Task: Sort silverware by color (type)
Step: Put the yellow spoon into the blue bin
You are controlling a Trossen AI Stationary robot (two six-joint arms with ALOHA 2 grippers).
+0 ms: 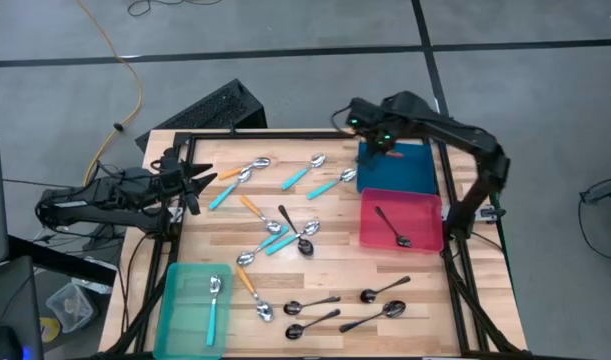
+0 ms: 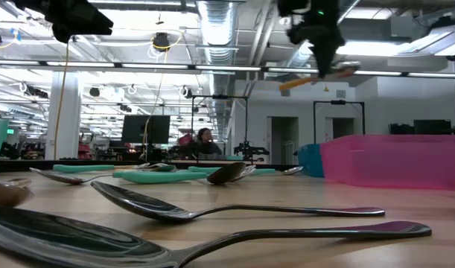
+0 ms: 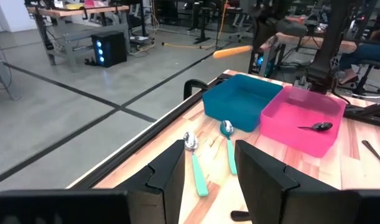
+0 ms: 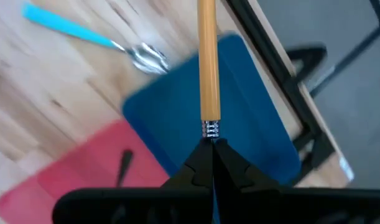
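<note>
Hovering over the blue bin (image 1: pixel 410 170) at the table's far right corner, the right gripper (image 4: pixel 209 144) is clamped on an orange-handled spoon (image 4: pixel 206 62). The spoon is pinched at its neck, handle projecting straight out past the fingertips, long axis roughly level in the low view (image 2: pixel 316 77). The bin lies directly below the handle, so the drop is judged to need only a release, perhaps a slight descent first. The pink bin (image 1: pixel 400 222) alongside holds one dark spoon (image 1: pixel 391 227). The left gripper (image 1: pixel 197 178) is parked at the table's left edge, fingers apart and empty; more orange spoons (image 1: pixel 255 210) lie mid-table, nearer to it.
</note>
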